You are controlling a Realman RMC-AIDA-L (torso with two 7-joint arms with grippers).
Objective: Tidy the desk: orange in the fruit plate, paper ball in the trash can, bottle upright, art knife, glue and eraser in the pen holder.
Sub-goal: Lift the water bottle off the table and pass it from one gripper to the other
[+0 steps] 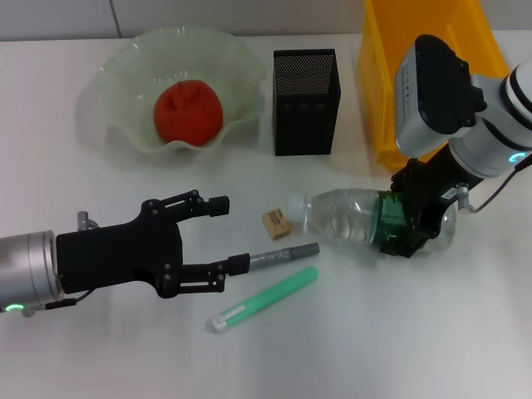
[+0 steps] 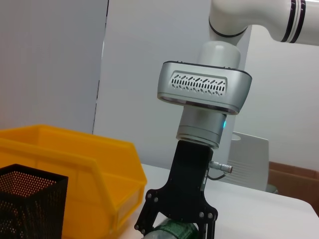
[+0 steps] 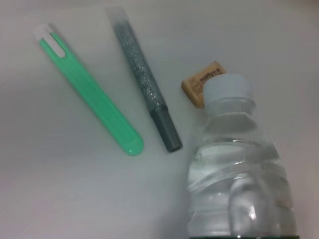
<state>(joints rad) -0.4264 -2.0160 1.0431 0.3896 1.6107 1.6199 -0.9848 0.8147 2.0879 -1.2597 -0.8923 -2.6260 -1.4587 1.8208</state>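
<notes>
A clear water bottle [image 1: 345, 216] lies on its side on the white desk, its cap pointing toward the eraser. My right gripper [image 1: 409, 223] is shut around its green-labelled lower part; the left wrist view shows this gripper [image 2: 177, 226] straddling the bottle [image 2: 174, 233]. A tan eraser [image 1: 276, 221], a grey glue stick [image 1: 283, 255] and a green art knife [image 1: 264, 301] lie in front of my open, empty left gripper [image 1: 231, 234]. The right wrist view shows the bottle [image 3: 234, 174], the eraser [image 3: 202, 84], the glue [image 3: 144, 84] and the knife [image 3: 89, 94]. The orange [image 1: 187, 112] sits in the fruit plate [image 1: 116, 91]. No paper ball shows.
A black mesh pen holder [image 1: 306, 101] stands behind the eraser, also in the left wrist view [image 2: 30, 199]. A yellow bin [image 1: 432, 50] stands at the back right behind my right arm, and shows in the left wrist view [image 2: 75, 164].
</notes>
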